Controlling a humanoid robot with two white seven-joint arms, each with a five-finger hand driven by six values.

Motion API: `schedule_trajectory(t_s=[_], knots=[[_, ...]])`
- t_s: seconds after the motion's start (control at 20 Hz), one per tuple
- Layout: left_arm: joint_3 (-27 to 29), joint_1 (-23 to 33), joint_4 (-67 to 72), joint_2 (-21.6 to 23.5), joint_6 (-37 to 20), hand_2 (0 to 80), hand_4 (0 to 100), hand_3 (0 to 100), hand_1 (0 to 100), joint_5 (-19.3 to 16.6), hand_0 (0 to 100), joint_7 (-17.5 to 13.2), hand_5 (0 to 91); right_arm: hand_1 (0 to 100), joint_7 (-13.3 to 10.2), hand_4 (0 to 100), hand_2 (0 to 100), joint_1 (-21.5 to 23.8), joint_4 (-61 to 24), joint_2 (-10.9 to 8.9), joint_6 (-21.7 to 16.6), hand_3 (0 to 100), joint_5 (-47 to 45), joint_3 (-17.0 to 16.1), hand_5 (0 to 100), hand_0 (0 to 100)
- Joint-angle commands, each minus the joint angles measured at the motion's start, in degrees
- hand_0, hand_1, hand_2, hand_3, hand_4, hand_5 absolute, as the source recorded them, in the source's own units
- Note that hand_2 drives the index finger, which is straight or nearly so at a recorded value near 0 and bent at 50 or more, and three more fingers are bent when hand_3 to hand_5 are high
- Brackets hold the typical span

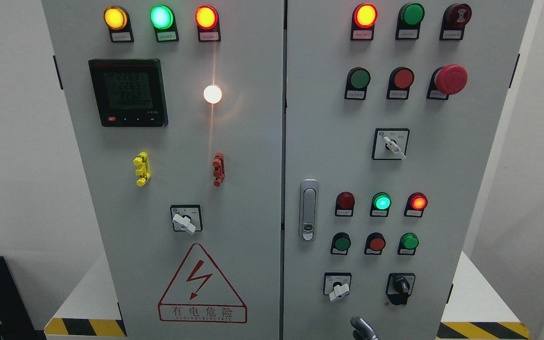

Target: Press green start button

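Head view | green push buttons [360, 78]: 4 | selector switches [186, 221]: 4 | hand [362, 328] at bottom edge, fingers' state unclear

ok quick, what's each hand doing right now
Left hand: not in view.
Grey fingers at the bottom edge: which hand, open or shut, cannot be told.
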Motion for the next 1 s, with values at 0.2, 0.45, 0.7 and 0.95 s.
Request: schedule_trajectory(t_s=[0.2,0.45,0.7,0.95], knots=[[0.00,-1.58,1.67,0.00,0.02,0.0,0,0,56,0.00,12,-0.02,0.0,44,-0.75,26,0,-1.92,-0.07,0.00,-2.36,31,6.49,0.17,17,2],[0.00,-1.58,1.67,0.00,0.02,0.0,0,0,56,0.00,12,-0.02,0.0,42,-3.30,58,0,-4.47,-0.07,0.26,-3.07,57,13.69,0.17,60,11],[0.00,-1.58,1.67,0.00,0.02,0.0,0,0,56,0.00,12,-0.02,0.0,42,-5.50,74,0,-6.14,-0.07,0.27,-3.07,72,23.45,0.35,82,8],[0.00,-1.58,1.67,0.00,0.02,0.0,0,0,56,0.00,12,-0.02,0.0,44,-7.61,84,0,-7.63,0.01,0.27,-2.71,82,32.85,0.61,98,12]])
